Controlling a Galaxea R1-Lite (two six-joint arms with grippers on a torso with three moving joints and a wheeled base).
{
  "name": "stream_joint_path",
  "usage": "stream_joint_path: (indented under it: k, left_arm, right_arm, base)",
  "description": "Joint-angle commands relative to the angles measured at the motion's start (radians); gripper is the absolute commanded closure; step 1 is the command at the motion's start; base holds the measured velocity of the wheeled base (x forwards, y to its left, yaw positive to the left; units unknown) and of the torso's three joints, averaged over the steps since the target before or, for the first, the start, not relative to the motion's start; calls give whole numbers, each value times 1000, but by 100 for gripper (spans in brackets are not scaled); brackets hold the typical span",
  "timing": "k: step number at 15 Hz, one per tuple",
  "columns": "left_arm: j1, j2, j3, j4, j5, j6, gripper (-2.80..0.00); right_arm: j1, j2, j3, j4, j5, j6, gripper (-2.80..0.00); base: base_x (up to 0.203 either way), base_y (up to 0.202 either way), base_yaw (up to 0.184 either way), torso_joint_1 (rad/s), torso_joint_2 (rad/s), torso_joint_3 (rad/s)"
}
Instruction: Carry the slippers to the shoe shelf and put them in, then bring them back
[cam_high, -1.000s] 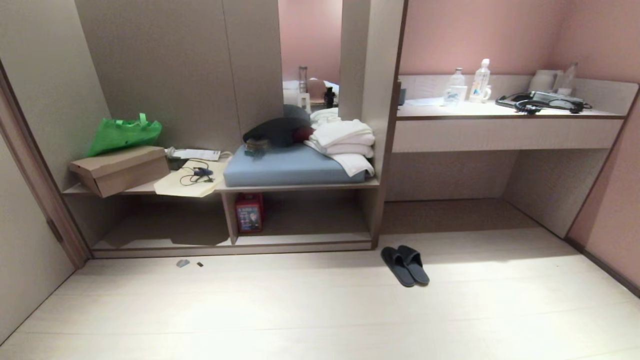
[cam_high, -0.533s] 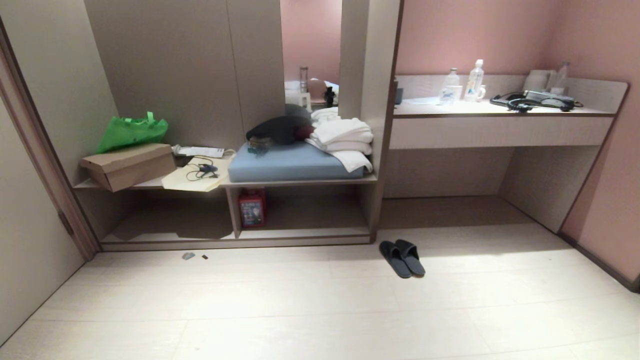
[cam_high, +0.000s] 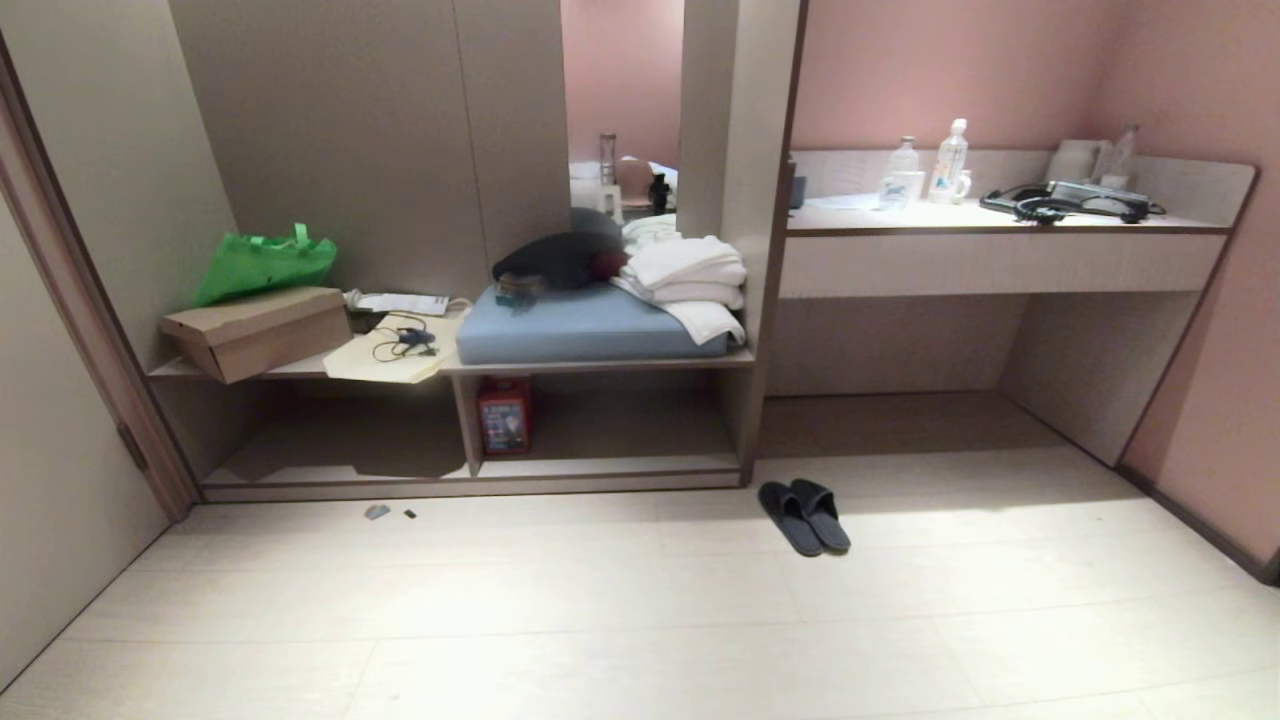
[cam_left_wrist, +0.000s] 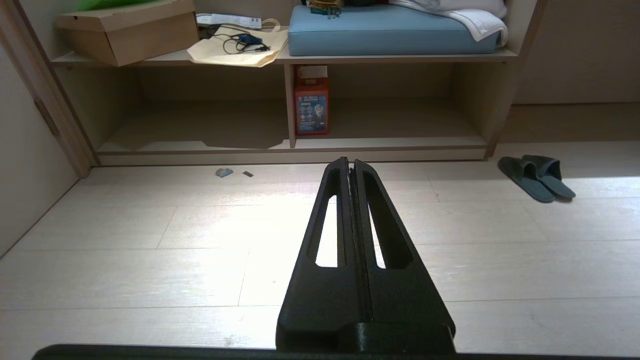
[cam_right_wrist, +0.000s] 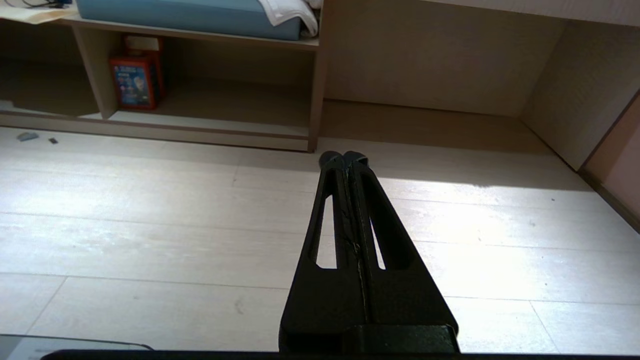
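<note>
Plainly, the slippers (cam_high: 805, 516) are found on the floor (cam_high: 640, 620), laid side by side and touching, at about four o'clock from the outer corner of the shoe shelf (cam_high: 600, 465), just beside its end panel. The shelf's right bay is taken up only by a red box (cam_high: 503, 415) against the divider, at nine o'clock of that bay.

The slippers are judged to be light, soft and floppy: thin soles that would bend if lifted by one end, and fabric uppers that give under pressure. A hold across both closed toes, or a pinch on the two inner edges where the pair meets, is judged the surest, since the open backs offer only a limp sole. Little risk of breakage is seen; slipping apart of the pair is the likelier trouble.

The left gripper (cam_left_wrist: 350, 167) is seen with its fingers clenched on nothing, above bare floor, well apart from the slippers. The right gripper (cam_right_wrist: 344, 159) is likewise clenched and empty.
</note>
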Motion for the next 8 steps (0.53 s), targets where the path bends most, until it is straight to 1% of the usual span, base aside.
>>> stream_joint_path:
  k: [1,8]
  left_arm:
    - [1,1,8,-1,0,0,0]
    - [0,1,8,-2,0,0,0]
  right_arm:
    - [0,2,0,0,0,0,0]
    - [0,2,0,0,7,-2,0]
  base:
    - [0,0,0,0,0,0]
    - [0,0,0,0,0,0]
